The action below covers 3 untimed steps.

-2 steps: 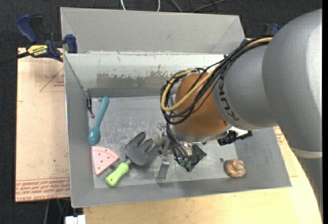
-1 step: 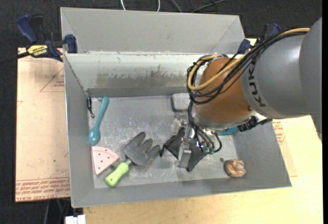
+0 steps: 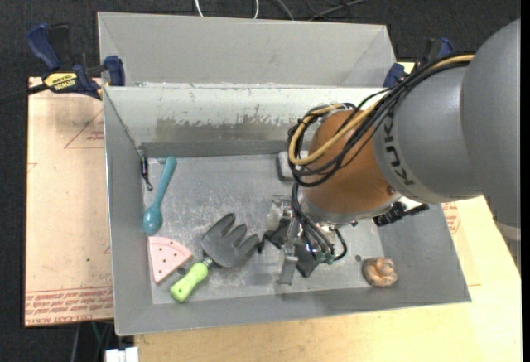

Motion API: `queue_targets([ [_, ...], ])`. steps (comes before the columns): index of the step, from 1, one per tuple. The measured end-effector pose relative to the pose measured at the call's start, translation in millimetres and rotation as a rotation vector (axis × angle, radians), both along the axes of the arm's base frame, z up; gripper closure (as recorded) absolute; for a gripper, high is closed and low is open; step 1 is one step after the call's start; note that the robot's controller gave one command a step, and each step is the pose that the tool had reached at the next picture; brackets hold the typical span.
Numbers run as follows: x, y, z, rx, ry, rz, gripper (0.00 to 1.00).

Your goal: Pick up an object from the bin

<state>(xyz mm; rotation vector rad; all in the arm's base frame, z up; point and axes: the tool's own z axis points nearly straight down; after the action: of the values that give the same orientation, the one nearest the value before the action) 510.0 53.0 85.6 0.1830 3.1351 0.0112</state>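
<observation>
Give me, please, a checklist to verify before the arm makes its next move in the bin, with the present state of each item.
1. The gripper is low inside the bin, near the middle of its front: ok.
2. Whether the gripper holds a thing: cannot tell.
3. The grey rake with a green handle, the nearest thing on the view's left, has nothing lying on top: ok.
4. The tan lump on the view's right lies alone, apart from the gripper: ok.
5. The blue spoon and the pink wedge lie far from the gripper, by the view's left wall: ok.
</observation>
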Motion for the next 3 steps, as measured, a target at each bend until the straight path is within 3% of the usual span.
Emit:
queue_targets([
  [1, 50.2, -62, 9, -0.001, -0.008, 0.063, 0.00],
  [2, 52.2, -77, 0, -0.002, -0.005, 0.047, 0.00],
  [3, 32.4, -64, -10, -0.003, -0.016, 0.120, 0.00],
])
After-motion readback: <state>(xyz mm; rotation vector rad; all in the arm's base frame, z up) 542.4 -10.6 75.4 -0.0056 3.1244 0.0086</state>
